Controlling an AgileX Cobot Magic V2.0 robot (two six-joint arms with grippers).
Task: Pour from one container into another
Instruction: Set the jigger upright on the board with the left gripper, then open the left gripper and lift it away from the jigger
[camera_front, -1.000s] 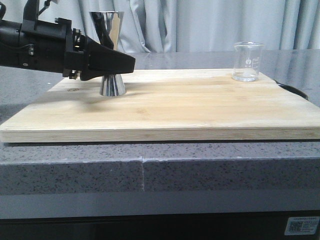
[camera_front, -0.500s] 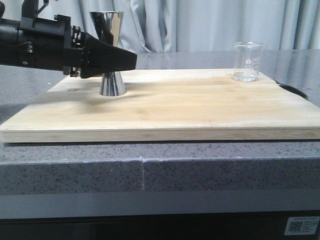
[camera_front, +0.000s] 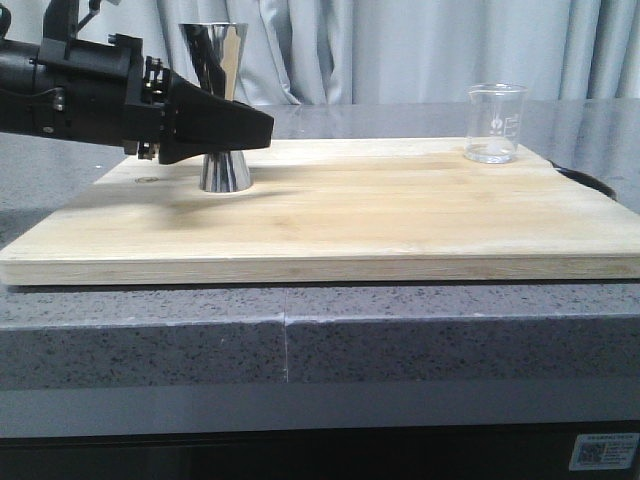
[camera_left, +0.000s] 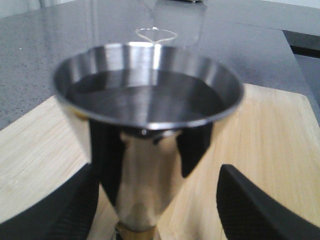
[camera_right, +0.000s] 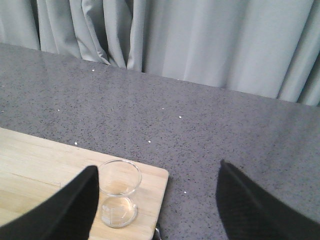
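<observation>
Jigger (camera_front: 222, 110) stands upright on the board's (camera_front: 330, 215) far left, and the left gripper (camera_left: 152, 200) has its jaws spread either side of the waist, not clearly touching. Beaker (camera_front: 495, 122) sits at the far right corner. Right gripper (camera_right: 155, 200) is off to the side of it, jaws wide open.

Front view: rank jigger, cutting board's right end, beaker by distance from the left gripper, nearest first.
From the left gripper:
1. Jigger, left side of the board, between the fingers.
2. Beaker, back right corner.
3. Cutting board's right end, just beyond the beaker.
</observation>
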